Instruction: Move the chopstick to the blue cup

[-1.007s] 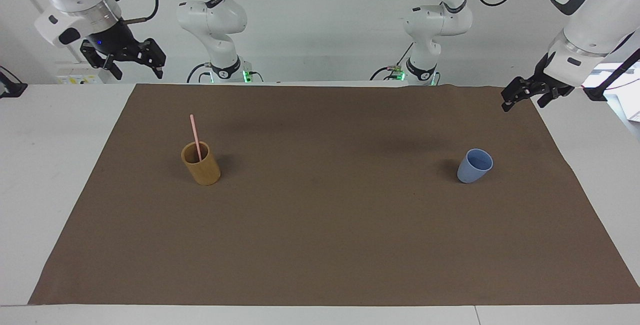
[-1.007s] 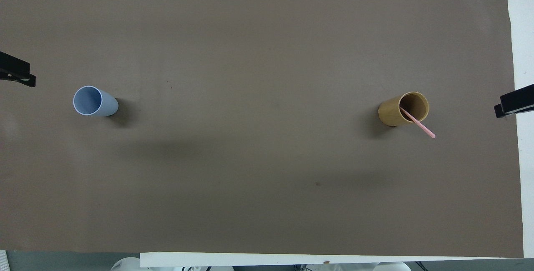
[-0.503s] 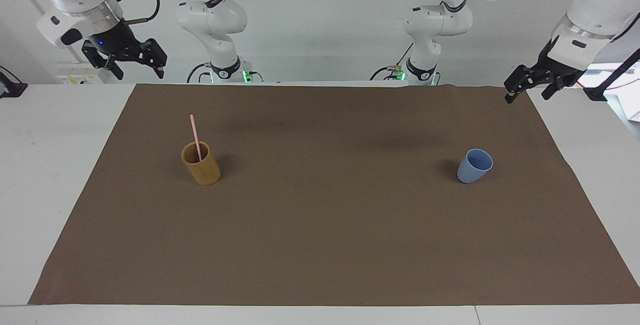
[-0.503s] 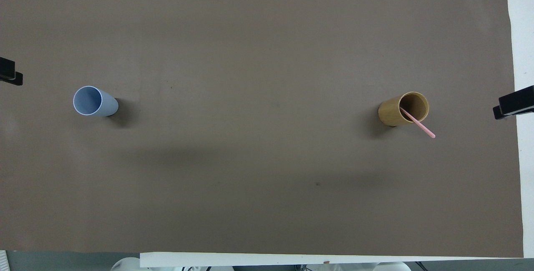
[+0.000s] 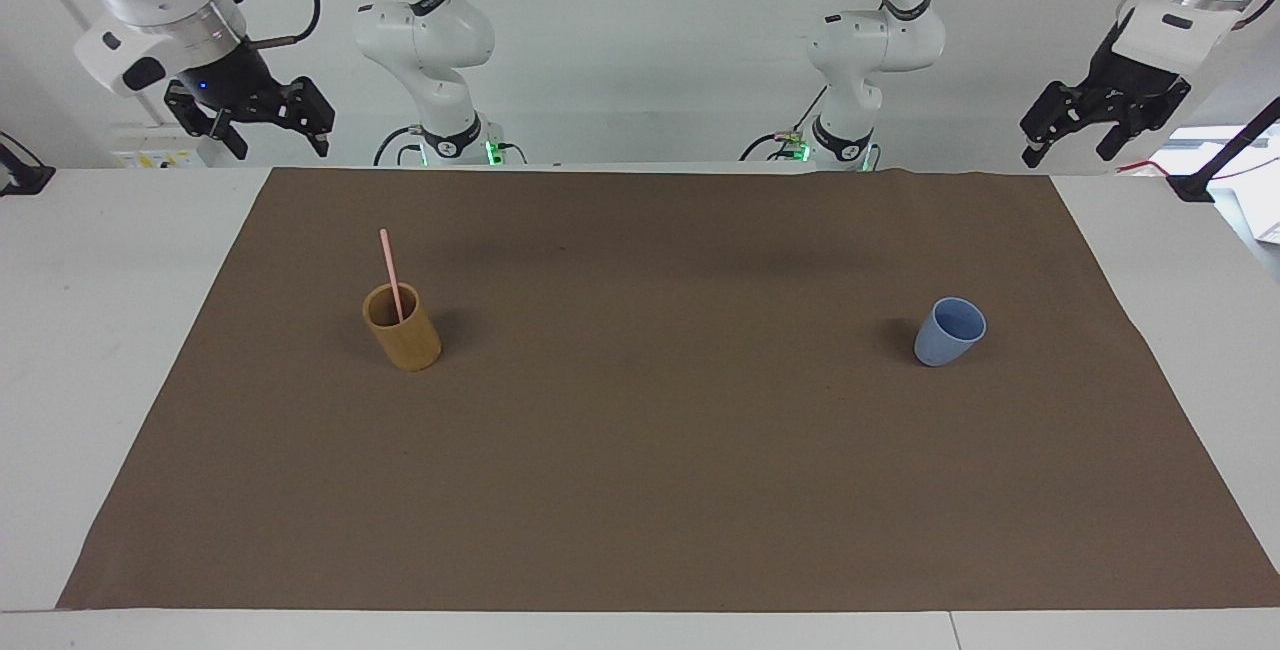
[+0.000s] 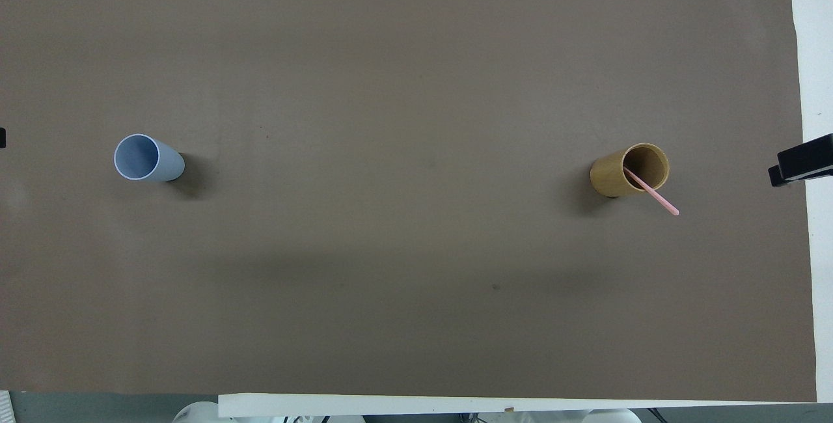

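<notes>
Facing view: chopstick in wooden cup, well apart from spread right gripper.

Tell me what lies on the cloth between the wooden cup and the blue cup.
Nothing: between the wooden cup and the blue cup the brown cloth is bare, as both views show.

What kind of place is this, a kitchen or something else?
Most likely a robotics lab, not a kitchen. Four white robot arms stand at a plain white table with a brown mat, against a bare wall. On the mat are only a wooden cup holding a chopstick, and a blue cup.
</notes>
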Robot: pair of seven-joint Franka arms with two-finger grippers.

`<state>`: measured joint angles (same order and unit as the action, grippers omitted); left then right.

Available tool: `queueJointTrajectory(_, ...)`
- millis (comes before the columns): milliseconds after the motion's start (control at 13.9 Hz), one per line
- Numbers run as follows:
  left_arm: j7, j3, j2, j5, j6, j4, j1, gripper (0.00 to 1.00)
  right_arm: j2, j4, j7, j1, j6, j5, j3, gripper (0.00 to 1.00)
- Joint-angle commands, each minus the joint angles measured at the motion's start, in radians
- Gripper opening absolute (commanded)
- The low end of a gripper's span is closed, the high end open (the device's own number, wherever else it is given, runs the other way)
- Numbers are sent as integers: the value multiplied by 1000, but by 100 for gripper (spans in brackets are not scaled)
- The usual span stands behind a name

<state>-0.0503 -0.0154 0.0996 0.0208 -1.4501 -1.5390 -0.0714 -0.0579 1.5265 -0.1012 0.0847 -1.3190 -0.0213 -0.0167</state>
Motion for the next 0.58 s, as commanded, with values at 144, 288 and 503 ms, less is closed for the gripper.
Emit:
queueJointTrajectory(144,13,-1,14,-9,8,-15,5,100,-23,26,-22,4,7,15,0,100)
queueJointTrajectory(288,12,-1,14,-7,-9,-22,7,100,-23,26,-22,3,7,15,0,100)
queueJointTrajectory(503,66,-3,161,-6,-302,-374,51,100,-23,26,-22,3,11,15,0,100)
